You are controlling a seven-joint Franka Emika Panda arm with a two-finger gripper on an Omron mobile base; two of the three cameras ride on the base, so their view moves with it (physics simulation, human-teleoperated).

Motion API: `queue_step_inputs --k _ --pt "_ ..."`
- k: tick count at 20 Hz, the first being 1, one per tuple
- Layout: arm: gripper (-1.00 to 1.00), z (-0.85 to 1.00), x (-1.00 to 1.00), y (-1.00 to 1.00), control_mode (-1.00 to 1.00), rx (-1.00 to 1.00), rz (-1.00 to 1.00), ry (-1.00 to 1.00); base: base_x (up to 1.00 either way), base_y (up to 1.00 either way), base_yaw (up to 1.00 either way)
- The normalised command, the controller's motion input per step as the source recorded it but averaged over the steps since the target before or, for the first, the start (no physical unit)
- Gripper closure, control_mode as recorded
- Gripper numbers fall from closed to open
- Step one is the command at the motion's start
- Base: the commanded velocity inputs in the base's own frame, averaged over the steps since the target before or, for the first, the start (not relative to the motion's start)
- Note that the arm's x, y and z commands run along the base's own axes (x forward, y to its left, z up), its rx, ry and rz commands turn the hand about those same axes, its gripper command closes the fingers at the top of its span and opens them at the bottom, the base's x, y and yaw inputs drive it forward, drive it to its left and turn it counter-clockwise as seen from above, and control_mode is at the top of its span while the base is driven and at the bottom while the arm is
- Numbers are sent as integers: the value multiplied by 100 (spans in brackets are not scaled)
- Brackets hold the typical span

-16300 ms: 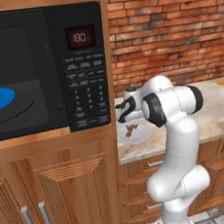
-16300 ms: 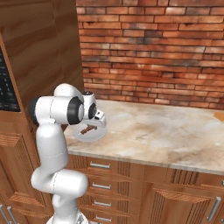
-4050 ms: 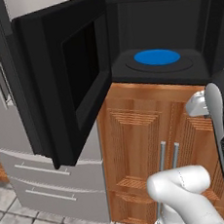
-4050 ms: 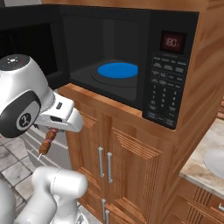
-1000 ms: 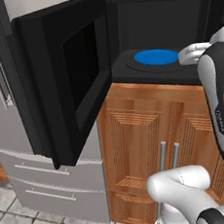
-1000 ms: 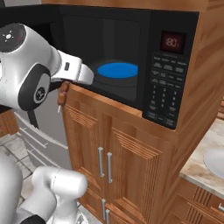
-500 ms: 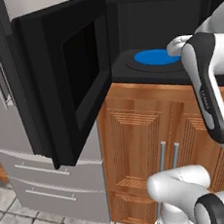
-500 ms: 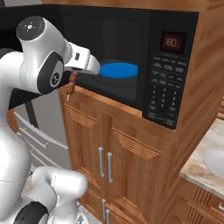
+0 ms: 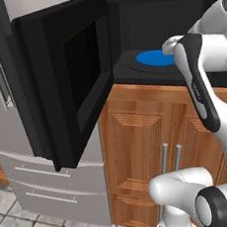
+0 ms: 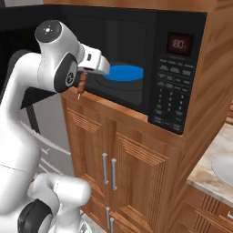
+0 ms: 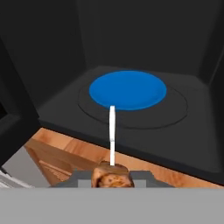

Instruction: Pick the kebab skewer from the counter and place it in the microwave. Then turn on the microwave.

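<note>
1. The end effector (image 10: 82, 86) is clenched on the kebab skewer (image 11: 112, 153), at the microwave's front edge; the brown chunks sit between its fingers and the pale stick points inward.
2. The microwave (image 10: 154, 68) stands with its door (image 9: 68, 90) swung wide open.
3. Inside, the blue round plate (image 11: 127, 90) lies flat on the dark floor, nothing on it.

The microwave (image 9: 77, 84) ahead of the hand (image 10: 82, 85) looks like matt black plastic inside and out, with a smooth blue plate (image 11: 127, 90) of flat, unshiny finish on its floor. The skewer (image 11: 112, 135) in the hand is a pale smooth stick with rough brown-orange chunks. Below the hand, the cabinets (image 10: 132, 168) are grained wood with brushed metal handles (image 10: 108, 170).
</note>
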Motion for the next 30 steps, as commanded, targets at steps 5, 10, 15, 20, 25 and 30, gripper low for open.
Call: queue_step_inputs --k 5,10,15,20,25,30 --pt "100 -21 42 -7 -100 0 0 -5 0 0 0" --pt "100 0 45 -8 -100 0 0 0 0 0 0" --pt "100 0 50 -6 -100 0 0 0 0 0 0" --pt "100 0 50 -5 -100 0 0 0 0 0 0" --pt "100 0 49 -6 -100 0 0 0 0 0 0" --pt "100 0 45 -8 -100 0 0 0 0 0 0"
